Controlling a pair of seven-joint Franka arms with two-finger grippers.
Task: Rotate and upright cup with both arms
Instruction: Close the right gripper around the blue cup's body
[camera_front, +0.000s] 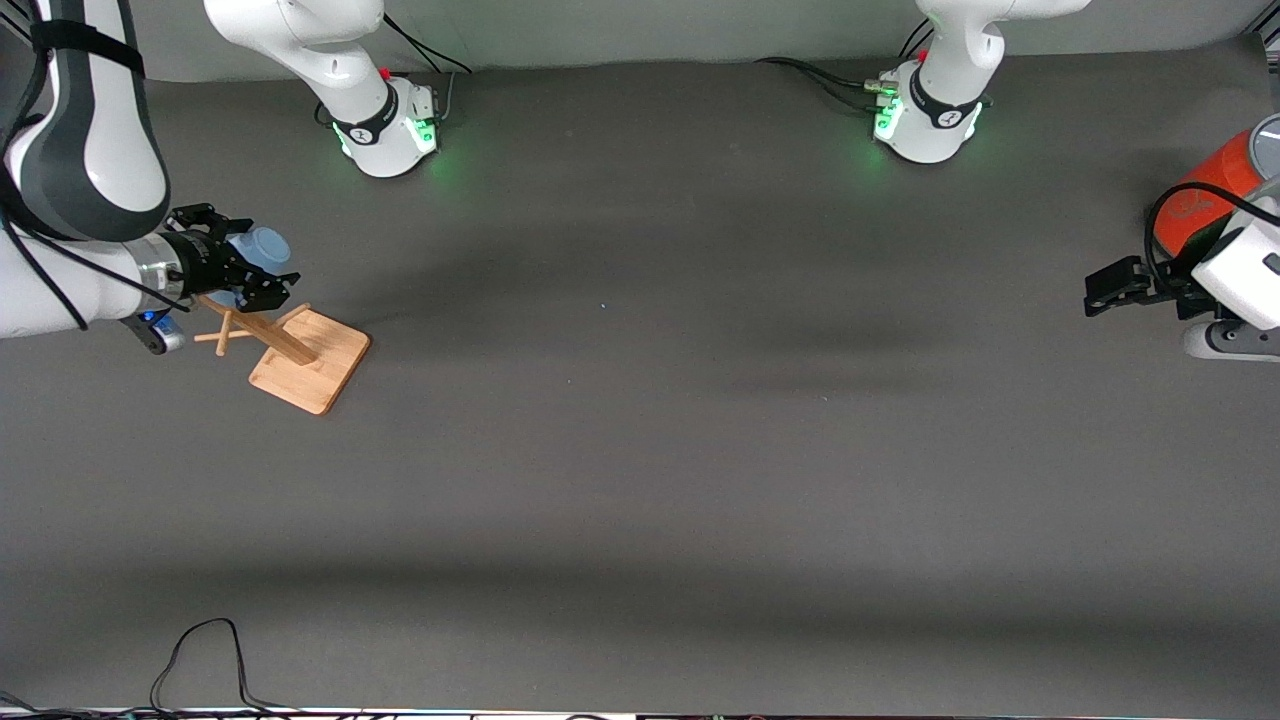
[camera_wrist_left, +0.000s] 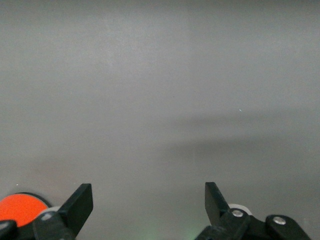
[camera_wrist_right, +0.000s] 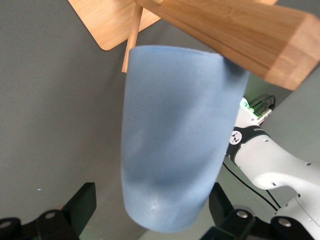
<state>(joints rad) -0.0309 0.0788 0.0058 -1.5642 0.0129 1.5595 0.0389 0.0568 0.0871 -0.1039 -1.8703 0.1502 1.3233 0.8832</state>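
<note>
Overhead, showing a dark grey desk (camera_front: 640, 480) under a pale wall, cables trailing along the near edge. Reaching with the open right hand around the cup (camera_front: 257, 248) on the wooden rack (camera_front: 300, 352), at the right arm's end. Waiting with the left hand (camera_front: 1112, 287) spread wide beside the orange can (camera_front: 1205, 195). Revealing only in the right wrist view the cup (camera_wrist_right: 175, 145) touching the rack's post (camera_wrist_right: 235, 35).
</note>
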